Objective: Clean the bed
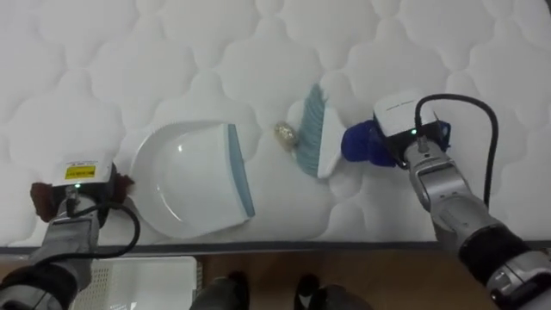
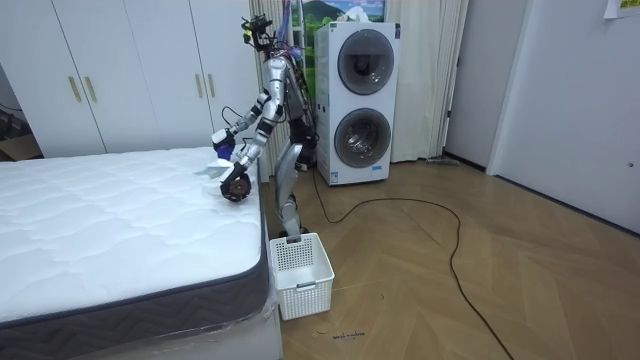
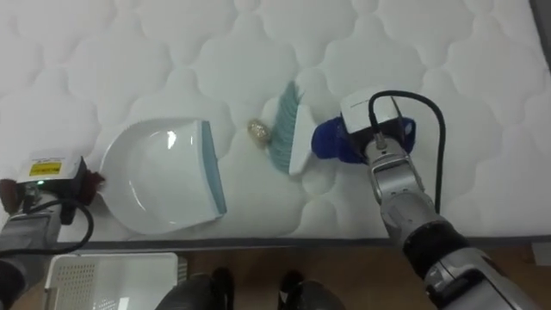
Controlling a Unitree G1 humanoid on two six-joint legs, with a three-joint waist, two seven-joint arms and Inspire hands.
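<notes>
Right hand [image 1: 405, 129] is clamping its fingers on the white handle of the brush [image 1: 314, 129], bristles down on the mattress [image 1: 129, 52]. A crumpled scrap [image 1: 286, 133] is lying at the bristles' 9 o'clock, between the brush and the white dustpan [image 1: 185, 176]. The dustpan's blue lip is facing 3 o'clock. Left hand [image 1: 79, 185] is sitting at the dustpan's 9 o'clock, and I can't tell its finger state. The robot is standing at the bedside.
</notes>
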